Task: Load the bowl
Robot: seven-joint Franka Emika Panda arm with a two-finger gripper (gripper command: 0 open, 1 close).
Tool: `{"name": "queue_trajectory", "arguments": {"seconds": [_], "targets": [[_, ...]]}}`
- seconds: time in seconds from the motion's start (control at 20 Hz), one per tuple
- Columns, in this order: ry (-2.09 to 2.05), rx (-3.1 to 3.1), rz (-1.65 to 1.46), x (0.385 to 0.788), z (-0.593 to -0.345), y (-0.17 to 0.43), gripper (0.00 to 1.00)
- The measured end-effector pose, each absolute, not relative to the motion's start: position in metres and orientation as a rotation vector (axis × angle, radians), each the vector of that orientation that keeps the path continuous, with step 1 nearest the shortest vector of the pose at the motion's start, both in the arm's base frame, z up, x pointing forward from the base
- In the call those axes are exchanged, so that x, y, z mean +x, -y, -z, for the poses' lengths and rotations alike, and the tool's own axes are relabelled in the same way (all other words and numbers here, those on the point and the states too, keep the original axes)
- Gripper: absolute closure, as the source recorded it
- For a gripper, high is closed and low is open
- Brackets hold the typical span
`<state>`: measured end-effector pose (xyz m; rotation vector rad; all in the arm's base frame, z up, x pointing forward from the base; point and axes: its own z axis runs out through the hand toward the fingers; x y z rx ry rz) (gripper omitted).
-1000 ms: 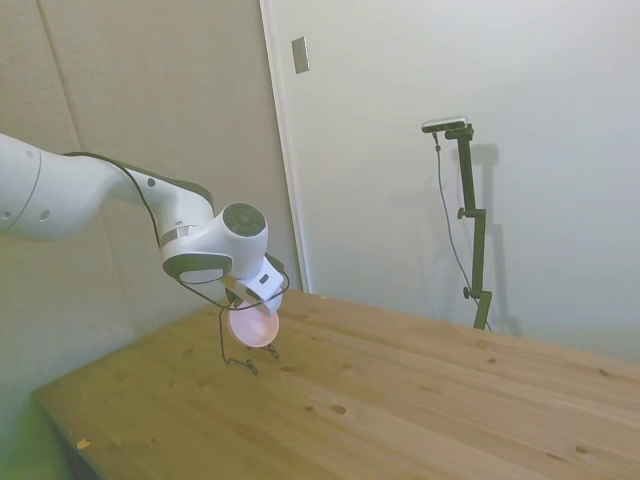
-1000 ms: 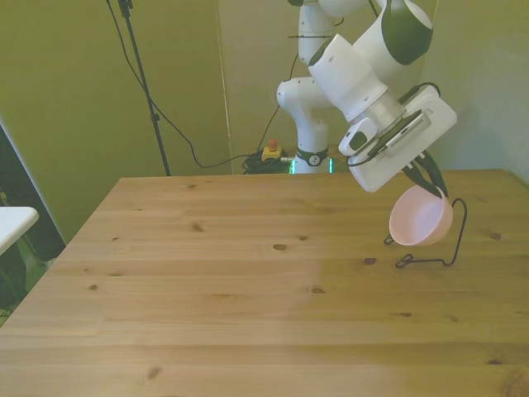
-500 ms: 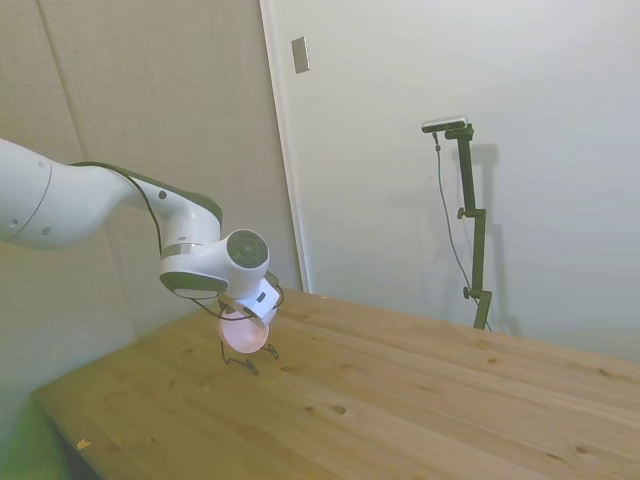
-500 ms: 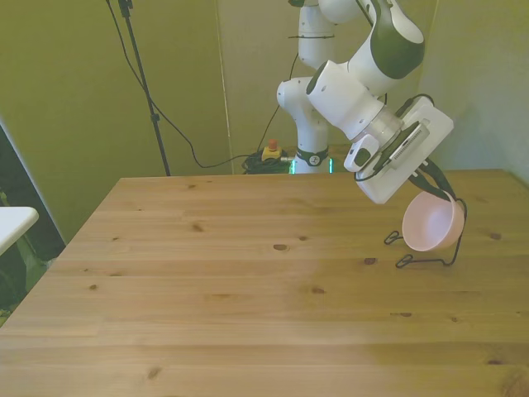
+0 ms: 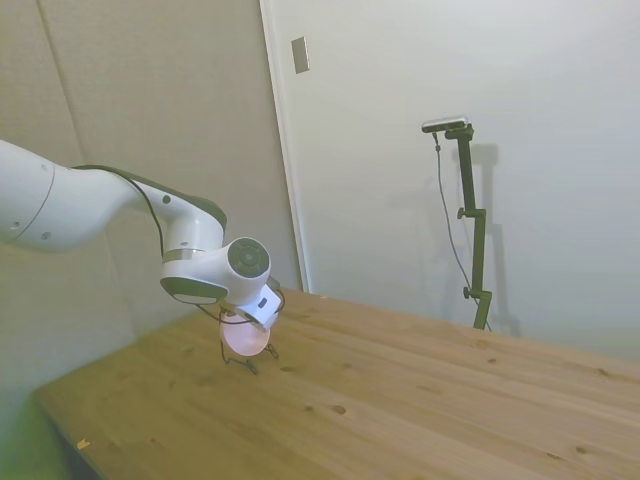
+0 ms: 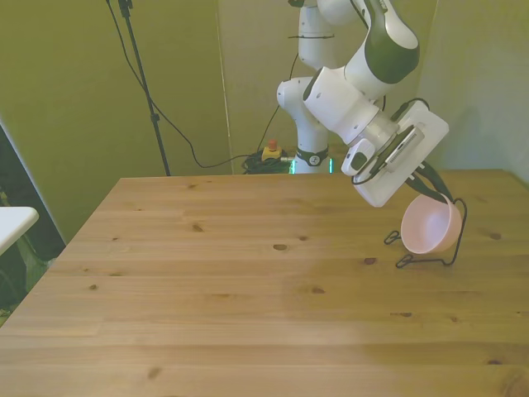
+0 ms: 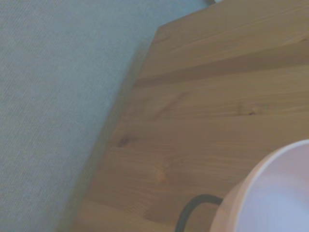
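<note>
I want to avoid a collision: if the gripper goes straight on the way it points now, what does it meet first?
Probably the black wire stand: the gripper points down toward it, holding the bowl by its rim, tilted within the stand's loop. Below lies the table. Depth is uncertain.

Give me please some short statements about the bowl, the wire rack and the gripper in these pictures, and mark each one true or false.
1. The bowl is pale pink. True.
2. The bowl lies flat on the table with its opening facing up. False: it is tilted on its side, the opening turned toward the front view's left.
3. A thin dark wire rack stands on the table by the bowl. True.
4. The rack is near the front view's left edge of the table. False: it is near the right edge.
5. The gripper is at the bowl's upper rim. True.
6. Food is in the bowl. False: its inside shows bare.
</note>
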<state>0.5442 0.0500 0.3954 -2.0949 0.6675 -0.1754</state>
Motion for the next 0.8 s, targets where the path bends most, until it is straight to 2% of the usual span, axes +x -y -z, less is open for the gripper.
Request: {"name": "queue_trajectory", "arguments": {"seconds": [0.45, 0.5, 0.8], "targets": [[-0.673, -2.102, 0.176, 0.5453, -0.3905, -0.0532, 1.00], [-0.674, -2.102, 0.176, 0.5452, -0.3903, -0.0531, 0.00], [-0.681, -2.101, 0.175, 0.5451, -0.3888, -0.0498, 0.00]]}}
